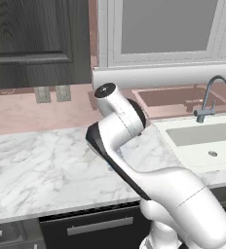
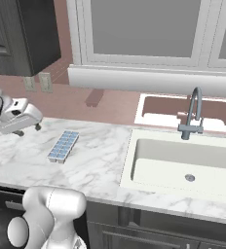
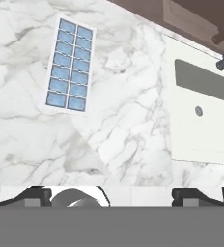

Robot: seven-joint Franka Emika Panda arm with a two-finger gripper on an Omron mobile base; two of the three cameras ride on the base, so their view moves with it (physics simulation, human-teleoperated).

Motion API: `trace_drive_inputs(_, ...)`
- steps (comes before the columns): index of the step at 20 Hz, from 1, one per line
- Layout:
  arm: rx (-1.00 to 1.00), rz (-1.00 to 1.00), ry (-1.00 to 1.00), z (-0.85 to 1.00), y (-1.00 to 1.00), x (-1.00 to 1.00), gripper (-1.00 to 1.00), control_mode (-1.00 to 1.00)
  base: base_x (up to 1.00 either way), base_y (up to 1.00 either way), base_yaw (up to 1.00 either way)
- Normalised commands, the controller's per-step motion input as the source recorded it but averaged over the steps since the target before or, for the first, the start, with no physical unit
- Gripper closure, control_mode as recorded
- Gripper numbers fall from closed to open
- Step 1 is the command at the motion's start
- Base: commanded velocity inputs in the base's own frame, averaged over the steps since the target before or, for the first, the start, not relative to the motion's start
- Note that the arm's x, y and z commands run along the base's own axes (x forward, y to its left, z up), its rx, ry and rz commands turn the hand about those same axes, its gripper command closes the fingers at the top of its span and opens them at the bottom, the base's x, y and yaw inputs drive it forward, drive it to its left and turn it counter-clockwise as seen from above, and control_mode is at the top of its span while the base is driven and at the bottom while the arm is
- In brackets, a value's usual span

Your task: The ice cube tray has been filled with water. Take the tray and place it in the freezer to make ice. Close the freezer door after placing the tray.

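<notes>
The ice cube tray (image 2: 64, 146) lies flat on the marble counter (image 2: 100, 168), a small white rectangle with two rows of pale-blue water cells. In the hand view the ice cube tray (image 3: 69, 65) sits at the upper left, far from the finger tips. My gripper (image 2: 28, 130) hovers above the counter just left of the tray and apart from it. The gripper (image 3: 115, 194) is open, its tips spread wide with nothing between them. In the left base view my own arm covers the tray's spot. The freezer and its door are out of view.
A white sink (image 2: 183, 165) with a grey faucet (image 2: 193, 114) is set into the counter right of the tray. The sink (image 3: 201, 116) also fills the hand view's right side. Dark wood cabinets (image 1: 37, 39) and wall outlets (image 1: 51, 93) stand behind.
</notes>
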Motion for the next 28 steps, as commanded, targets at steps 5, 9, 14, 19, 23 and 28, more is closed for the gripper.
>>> trace_drive_inputs(5,0.00,0.00,-0.01,-0.51,0.00,-0.01,-1.00,-1.00,0.00,0.00,0.00)
trace_drive_inputs(9,-0.05,0.00,-0.05,-0.55,0.00,0.00,-1.00,-1.00,0.00,0.00,0.00)
trace_drive_inputs(14,-0.10,0.05,-0.02,-0.31,0.00,0.18,-1.00,-1.00,0.00,0.00,0.00)
trace_drive_inputs(19,-0.14,0.09,0.00,-0.25,0.03,0.23,-1.00,-1.00,0.00,0.00,0.00)
trace_drive_inputs(23,-0.11,0.06,0.02,-0.24,0.00,0.20,-1.00,-1.00,0.00,0.00,0.00)
trace_drive_inputs(28,-0.04,0.06,0.11,-0.31,0.07,0.25,-1.00,-1.00,0.00,0.00,0.00)
